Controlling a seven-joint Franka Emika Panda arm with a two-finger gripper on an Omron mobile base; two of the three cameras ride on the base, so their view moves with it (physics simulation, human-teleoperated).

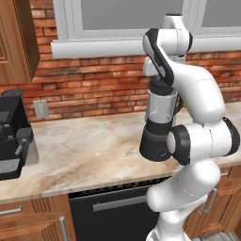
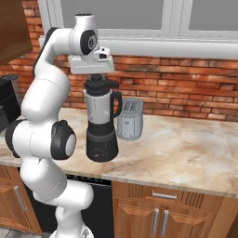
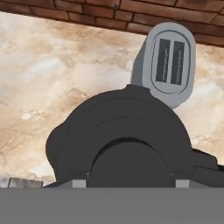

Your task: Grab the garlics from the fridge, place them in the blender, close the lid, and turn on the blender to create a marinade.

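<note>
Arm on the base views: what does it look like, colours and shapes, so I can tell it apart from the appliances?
The arm is glossy white, built of rounded, bulging links with dark grey to black bands and round caps at the joints. Its hand is a flat, boxy white block with small dark marks on its face, and the tool sits under it. I cannot make out any loose cables or lettering.

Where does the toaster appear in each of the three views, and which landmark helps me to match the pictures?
Left base view: I cannot make it out.
Right base view: the toaster stands on the counter, centre, just right of the blender.
Hand view: upper right, seen from above, beyond the black lid.
Shared landmark: the brick wall behind the counter.
</note>
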